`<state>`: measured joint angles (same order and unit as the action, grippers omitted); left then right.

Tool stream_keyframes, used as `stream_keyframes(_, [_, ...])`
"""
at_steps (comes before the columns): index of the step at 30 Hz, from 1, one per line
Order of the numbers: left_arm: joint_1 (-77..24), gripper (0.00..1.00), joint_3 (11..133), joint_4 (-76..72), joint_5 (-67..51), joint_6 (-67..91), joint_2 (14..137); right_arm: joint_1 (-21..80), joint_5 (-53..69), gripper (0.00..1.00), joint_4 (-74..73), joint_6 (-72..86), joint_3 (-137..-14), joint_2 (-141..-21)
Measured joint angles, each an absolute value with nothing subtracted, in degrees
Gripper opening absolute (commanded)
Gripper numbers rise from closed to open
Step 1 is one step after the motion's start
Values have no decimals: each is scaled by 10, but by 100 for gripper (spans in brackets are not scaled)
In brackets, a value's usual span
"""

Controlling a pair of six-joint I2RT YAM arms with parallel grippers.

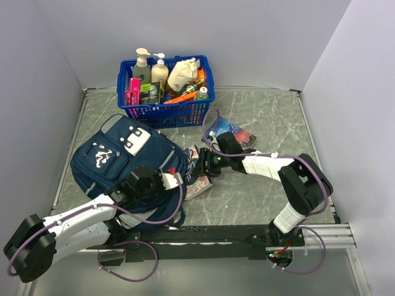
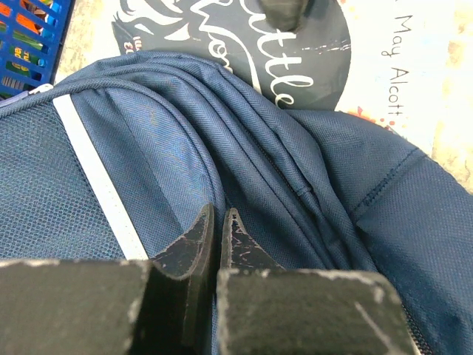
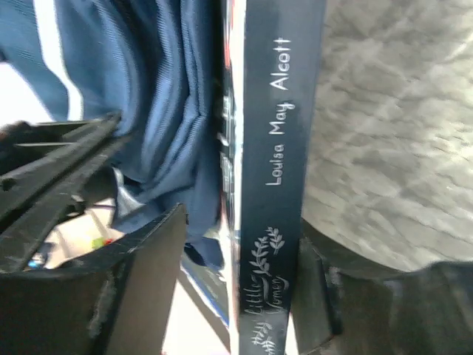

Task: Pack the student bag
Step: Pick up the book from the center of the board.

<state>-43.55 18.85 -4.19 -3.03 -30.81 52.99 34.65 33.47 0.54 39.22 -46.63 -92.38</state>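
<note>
Right gripper (image 3: pixel 233 285) closing on Little Women book (image 3: pixel 284 148) by spine beside navy backpack (image 1: pixel 117 157), left gripper (image 2: pixel 219 222) resting nearly closed on its fabric, grasp unclear.

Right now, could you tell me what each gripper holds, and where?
Right gripper: nothing yet, closing on the Little Women book across its covers beside the spine. Left gripper: perhaps backpack fabric, cannot tell.

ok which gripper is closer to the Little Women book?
Right. The right gripper is closing on the Little Women book, one finger each side. The left gripper seems pinched on the student bag, the book just beyond.
</note>
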Motion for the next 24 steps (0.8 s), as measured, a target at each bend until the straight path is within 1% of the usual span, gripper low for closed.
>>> stream_keyframes(1, [-435, 1, 189, -39, -30, -308, 528, 347, 333, 34, 0, 388, -468, -924])
stream_keyframes(2, [-435, 1, 189, -36, -30, -308, 526, 348, 327, 19, -15, 375, -472, -924])
stream_keyframes(3, [-435, 1, 189, -35, -30, -308, 523, 349, 320, 7, -25, 365, -474, -924])
stream_keyframes(4, [-435, 1, 189, -33, -30, -308, 521, 349, 318, 0, -32, 358, -474, -924])
stream_keyframes(7, [-425, 1, 193, -29, -28, -306, 515, 349, 302, 0, -54, 346, -477, -919])
stream_keyframes(10, [-400, 1, 219, -20, -26, -300, 514, 349, 285, 0, -88, 332, -477, -890])
stream_keyframes(14, [-361, 1, 316, 9, -19, -286, 514, 349, 244, 0, -151, 307, -477, -806])
stream_keyframes(19, [-317, 1, 471, 50, 32, -277, 506, 342, 186, 0, -236, 285, -495, -685])
stream_keyframes(21, [-311, 1, 500, 73, 43, -277, 490, 336, 169, 0, -256, 281, -508, -650])
stream_keyframes(24, [-312, 1, 504, 106, 41, -277, 461, 328, 155, 0, -276, 279, -525, -607])
